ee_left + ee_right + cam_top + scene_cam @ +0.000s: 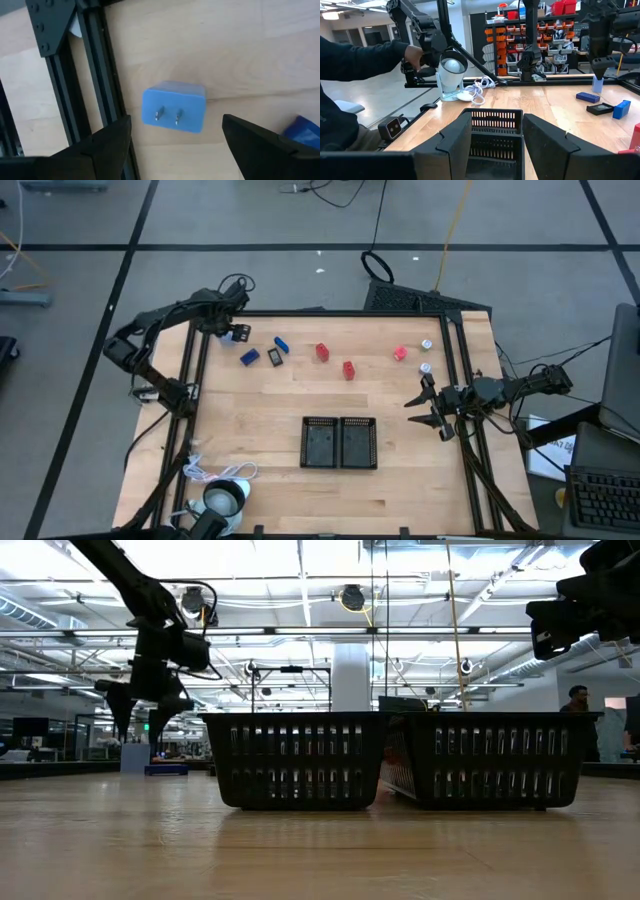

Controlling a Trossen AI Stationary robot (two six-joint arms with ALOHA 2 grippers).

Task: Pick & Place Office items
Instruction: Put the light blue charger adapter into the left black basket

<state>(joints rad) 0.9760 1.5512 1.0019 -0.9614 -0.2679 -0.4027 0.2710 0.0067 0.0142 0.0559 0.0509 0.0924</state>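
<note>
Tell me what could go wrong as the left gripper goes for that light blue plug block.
The left gripper is open over the light blue plug block, which sits close to the black frame rail; one finger could strike the rail on descent. The block's prongs face up, so the grip may slip.

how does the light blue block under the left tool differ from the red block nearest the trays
The light blue block sits at the table's far left corner beside the frame rail, directly under the open left tool; the red block lies near mid-table with no tool over it. In the left wrist view the light blue one shows two metal prongs; none can be made out on the red. Both rest on the wooden table, outside the trays.
</note>
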